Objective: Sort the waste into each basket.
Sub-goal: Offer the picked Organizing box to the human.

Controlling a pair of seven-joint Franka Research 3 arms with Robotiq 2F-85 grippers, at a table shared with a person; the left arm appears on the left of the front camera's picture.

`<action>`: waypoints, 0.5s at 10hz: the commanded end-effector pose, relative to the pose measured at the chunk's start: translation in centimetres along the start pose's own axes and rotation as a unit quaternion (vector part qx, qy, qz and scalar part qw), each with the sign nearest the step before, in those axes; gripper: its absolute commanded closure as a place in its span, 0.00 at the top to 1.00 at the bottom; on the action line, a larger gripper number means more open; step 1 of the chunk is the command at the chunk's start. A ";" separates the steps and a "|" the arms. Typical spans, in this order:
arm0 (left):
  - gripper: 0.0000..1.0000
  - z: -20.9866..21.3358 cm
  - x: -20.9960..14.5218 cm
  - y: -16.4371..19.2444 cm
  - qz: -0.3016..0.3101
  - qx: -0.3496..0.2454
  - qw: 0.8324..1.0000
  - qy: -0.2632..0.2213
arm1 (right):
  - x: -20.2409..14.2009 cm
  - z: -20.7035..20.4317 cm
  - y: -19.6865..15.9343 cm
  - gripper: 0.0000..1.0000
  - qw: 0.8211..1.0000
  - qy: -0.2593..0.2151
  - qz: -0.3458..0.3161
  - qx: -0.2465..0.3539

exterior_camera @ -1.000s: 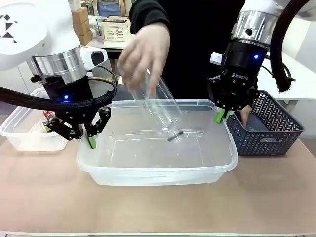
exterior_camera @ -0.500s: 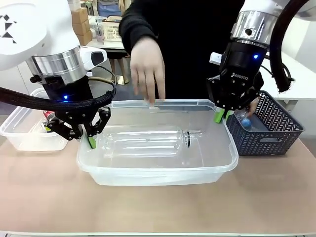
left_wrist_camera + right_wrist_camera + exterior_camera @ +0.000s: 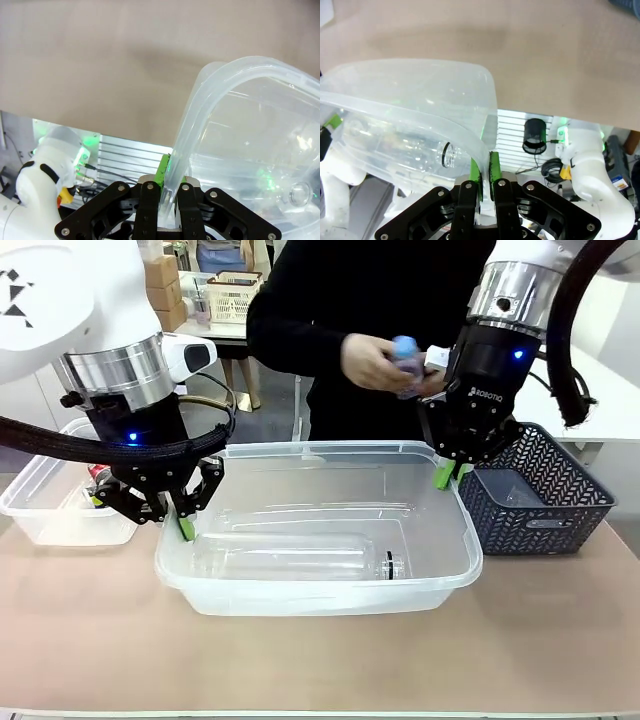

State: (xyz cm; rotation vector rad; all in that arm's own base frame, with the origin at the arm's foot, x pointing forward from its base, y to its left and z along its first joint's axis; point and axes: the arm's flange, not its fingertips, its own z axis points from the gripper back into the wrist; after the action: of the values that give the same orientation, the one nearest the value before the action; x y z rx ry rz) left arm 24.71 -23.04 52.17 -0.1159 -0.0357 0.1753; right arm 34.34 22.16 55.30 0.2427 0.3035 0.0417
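Front view: left gripper (image 3: 186, 527) and right gripper (image 3: 446, 475) are each clamped on the rim of the big shallow clear plastic tub (image 3: 318, 585), at opposite corners. A clear plastic bottle (image 3: 295, 558) lies loose inside, along the near wall (it'd probably roll if the tub tips unevenly). The person's hand (image 3: 372, 359) holds another small bottle (image 3: 406, 362) above the tub's far right corner, so a careless lift could bump it.

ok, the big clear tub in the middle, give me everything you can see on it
The big clear tub is a shallow, translucent plastic rectangle with rounded corners and a rolled rim, held upright in the air over the tan table. The left end effector is shut on its left rim, the right end effector on its far right rim. Inside, a clear plastic bottle lies on its side, capless neck toward the right.
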 end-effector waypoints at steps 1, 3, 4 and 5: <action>0.05 0.1 0.1 0.0 0.016 -0.006 1.000 -0.001 | -0.5 0.3 0.1 0.09 1.000 0.003 0.008 0.002; 0.05 0.1 0.1 0.0 0.016 -0.006 1.000 -0.001 | -0.5 0.3 0.1 0.09 1.000 0.003 0.008 0.002; 0.05 0.1 0.1 0.0 0.016 -0.006 1.000 -0.001 | -0.5 0.3 0.1 0.09 1.000 0.003 0.008 0.002; 0.05 0.1 0.1 0.0 0.016 -0.006 1.000 -0.001 | -0.5 0.3 0.1 0.09 1.000 0.003 0.008 0.002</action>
State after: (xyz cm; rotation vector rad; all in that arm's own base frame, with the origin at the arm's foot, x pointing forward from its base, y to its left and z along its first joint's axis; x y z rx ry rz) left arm 24.71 -23.04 52.17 -0.1159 -0.0357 0.1753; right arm 34.34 22.16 55.30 0.2427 0.3036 0.0418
